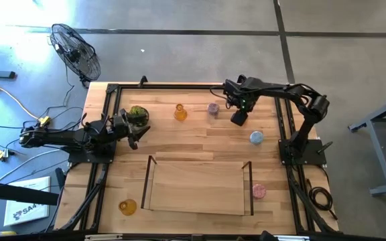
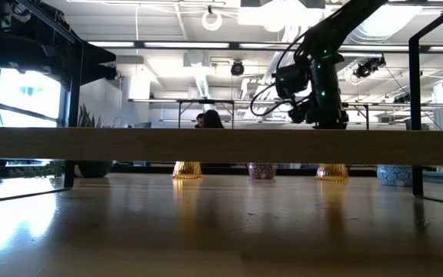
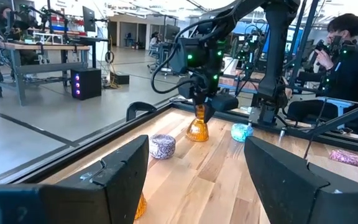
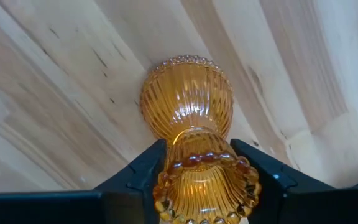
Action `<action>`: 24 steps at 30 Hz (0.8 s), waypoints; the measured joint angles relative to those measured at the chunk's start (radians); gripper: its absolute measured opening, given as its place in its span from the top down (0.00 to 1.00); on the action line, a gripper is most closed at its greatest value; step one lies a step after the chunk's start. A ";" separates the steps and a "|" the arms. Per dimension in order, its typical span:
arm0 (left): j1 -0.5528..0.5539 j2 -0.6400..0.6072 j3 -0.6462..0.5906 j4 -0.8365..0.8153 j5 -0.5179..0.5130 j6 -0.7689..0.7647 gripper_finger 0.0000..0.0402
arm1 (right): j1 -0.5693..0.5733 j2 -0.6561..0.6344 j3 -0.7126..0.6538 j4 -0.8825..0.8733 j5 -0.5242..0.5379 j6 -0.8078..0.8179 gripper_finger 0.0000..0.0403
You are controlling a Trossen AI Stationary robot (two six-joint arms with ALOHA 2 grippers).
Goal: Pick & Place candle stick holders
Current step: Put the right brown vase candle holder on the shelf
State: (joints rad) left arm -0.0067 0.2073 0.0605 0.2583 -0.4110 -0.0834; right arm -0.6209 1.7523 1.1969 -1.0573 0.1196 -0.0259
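I find the right gripper point(image 4: 194, 171) clamped on the neck of an amber holder point(image 4: 191, 124), which stands upright on the table point(image 1: 200, 144) toward the far edge, between the mauve holder point(image 1: 213, 108) and the light blue holder point(image 1: 256, 138). A second amber holder point(image 1: 180, 112) stands left of the mauve one. The pink holder point(image 1: 259, 191) sits right of the wooden tray point(image 1: 196, 187); a third amber holder point(image 1: 127, 207) lies left of it. My left gripper point(image 1: 134, 134) rests released beside the green plant in a dark pot.
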 joint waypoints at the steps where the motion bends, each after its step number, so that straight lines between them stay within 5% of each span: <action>1: 0.000 0.000 0.000 0.000 0.000 0.000 0.35 | 0.000 0.000 0.000 0.003 0.003 0.000 0.62; 13: 0.000 0.000 0.000 0.000 0.000 0.000 0.35 | 0.071 -0.007 0.026 -0.067 0.039 -0.008 0.62; 24: 0.000 0.000 0.000 -0.010 0.016 -0.019 0.35 | 0.260 -0.013 0.287 -0.311 0.072 0.088 0.62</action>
State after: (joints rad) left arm -0.0066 0.2070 0.0605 0.2479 -0.3953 -0.1022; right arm -0.3605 1.7393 1.4837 -1.3679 0.1921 0.0620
